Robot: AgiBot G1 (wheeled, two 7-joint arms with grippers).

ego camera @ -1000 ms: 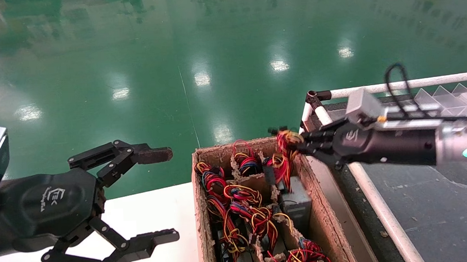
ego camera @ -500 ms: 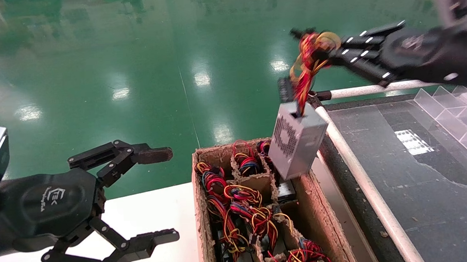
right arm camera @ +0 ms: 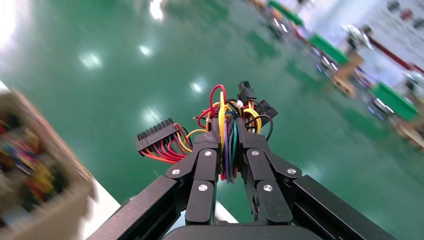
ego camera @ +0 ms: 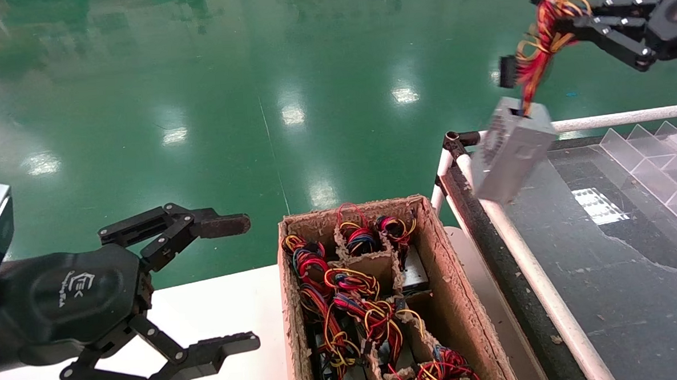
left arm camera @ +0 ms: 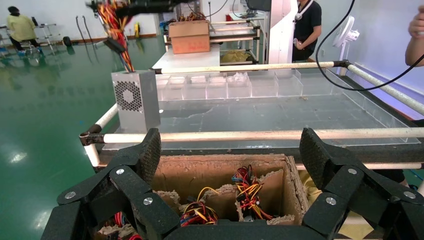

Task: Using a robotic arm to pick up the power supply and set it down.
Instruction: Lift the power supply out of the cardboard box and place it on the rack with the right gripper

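In the head view, the right gripper (ego camera: 565, 23) reached in from the upper right, its fingers pinched on the wire bundle (ego camera: 540, 32) of the power supply (ego camera: 511, 148). The silver box hung tilted below the bundle, in the air over the far left corner of the framed work surface (ego camera: 604, 247), beyond the cardboard box (ego camera: 463, 299) of other wired units. The left gripper (ego camera: 228, 283) sat low on the left over the white table (ego camera: 218, 315), fingers spread wide and holding nothing. In the left wrist view, the spread fingers (left arm camera: 145, 155) framed the cardboard box, and the power supply (left arm camera: 135, 100) hung upright behind the white rail (left arm camera: 250, 135), its vent face towards the camera. In the right wrist view, the gripper (right arm camera: 227, 145) was pressed together on the coloured wires (right arm camera: 225, 125), a black connector (right arm camera: 155, 137) sticking out beside it; the blurred brown shape at the edge was probably the cardboard box (right arm camera: 40, 200).
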